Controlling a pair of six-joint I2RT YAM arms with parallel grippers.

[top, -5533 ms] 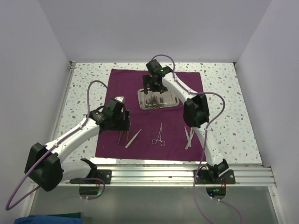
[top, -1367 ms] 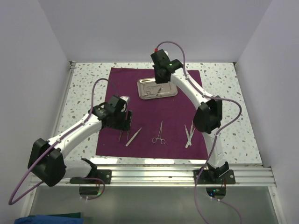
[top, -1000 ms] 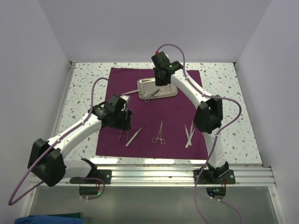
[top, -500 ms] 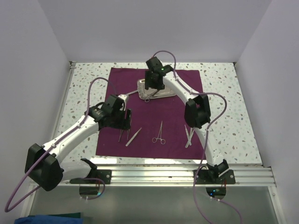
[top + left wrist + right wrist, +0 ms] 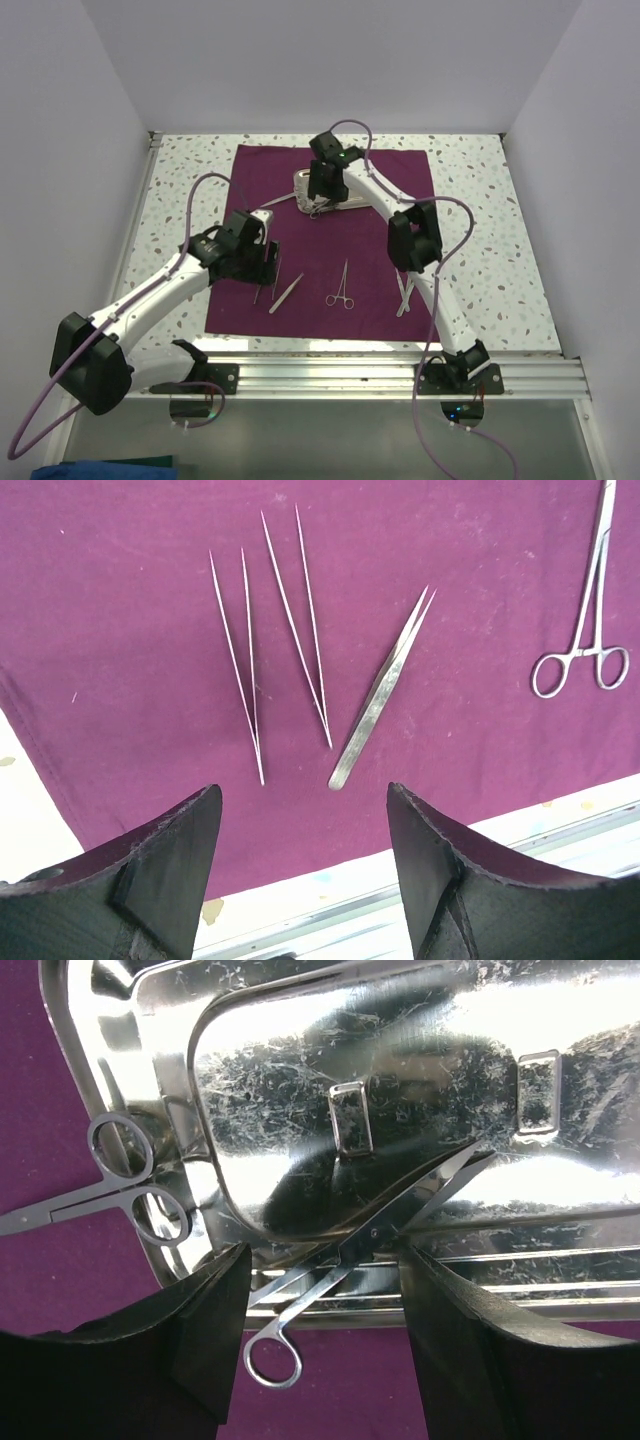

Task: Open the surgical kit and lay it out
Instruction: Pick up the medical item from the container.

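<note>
The surgical kit's purple cloth (image 5: 370, 250) lies spread flat. Its steel tray (image 5: 300, 1080) stands at the cloth's far middle, with its left corner (image 5: 301, 183) showing in the top view. Scissors (image 5: 375, 1230) lie across the tray's near rim, the ring handle over the cloth. My right gripper (image 5: 322, 1255) is open astride them, holding nothing. Ring-handled forceps (image 5: 130, 1185) hang over the tray's left rim. My left gripper (image 5: 302, 790) is open above two thin tweezers (image 5: 245, 660), flat tweezers (image 5: 385, 695) and forceps (image 5: 585, 610).
More instruments (image 5: 404, 292) lie on the cloth at the near right, beside the right arm. The cloth's near edge (image 5: 330, 865) runs just under the left fingers, with speckled tabletop and a metal rail (image 5: 380, 375) beyond. Walls close in the table on three sides.
My right gripper has partly closed and moved slightly down, staying over the tray's near rim. The scissors now lie free across that rim. The left arm has barely shifted.
</note>
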